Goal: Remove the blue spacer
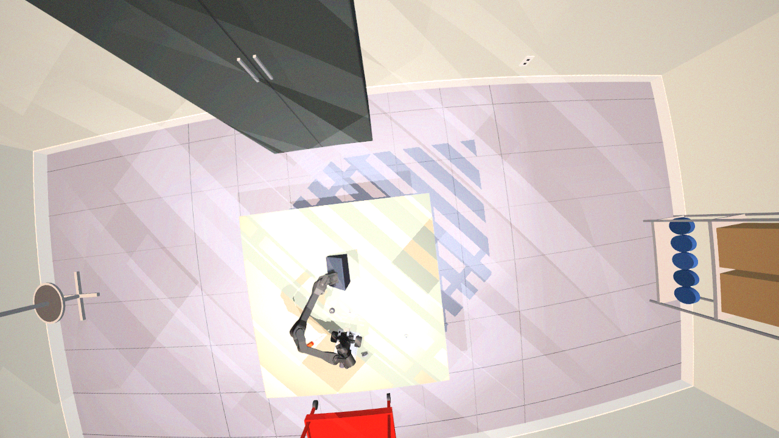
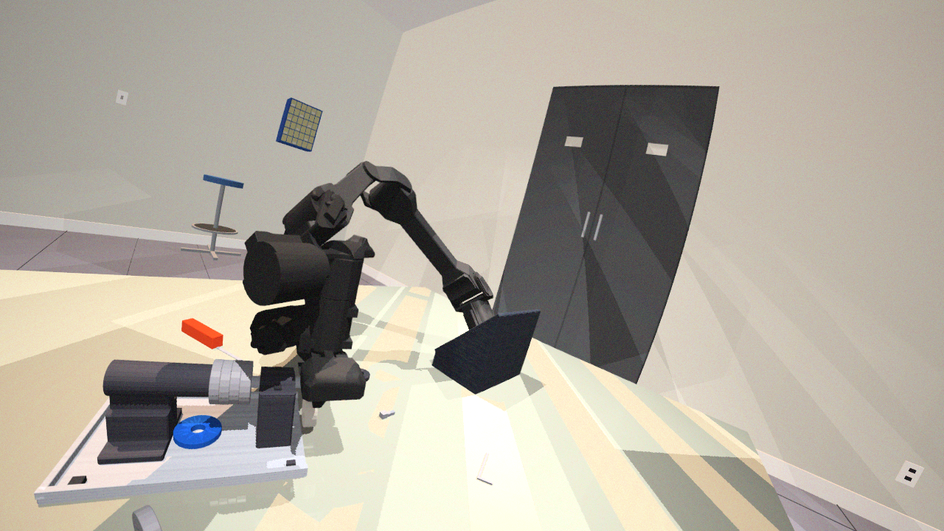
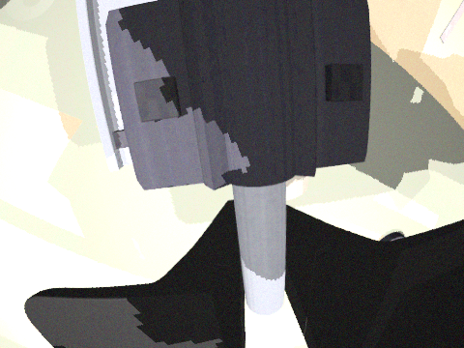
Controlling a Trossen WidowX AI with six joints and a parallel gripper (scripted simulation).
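And the pincer (image 3: 247, 207) is clamped around the shaft (image 3: 261, 232); the blue spacer (image 2: 197, 431) lies flat below!

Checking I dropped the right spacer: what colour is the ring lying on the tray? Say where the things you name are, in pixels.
Blue; the ring (image 2: 197, 431) shows best in the exterior view.

Dark two-door cabinet (image 1: 305, 81) (image 2: 607, 217) against my beige wall (image 1: 436, 38) (image 2: 811, 231). Tiled floor (image 1: 571, 190) (image 2: 39, 247), striped shadows. I see red cart (image 1: 348, 412) near table edge, stool (image 1: 48, 316) (image 2: 223, 181) opposite shelf rack (image 1: 712, 261). Bright patchy light.
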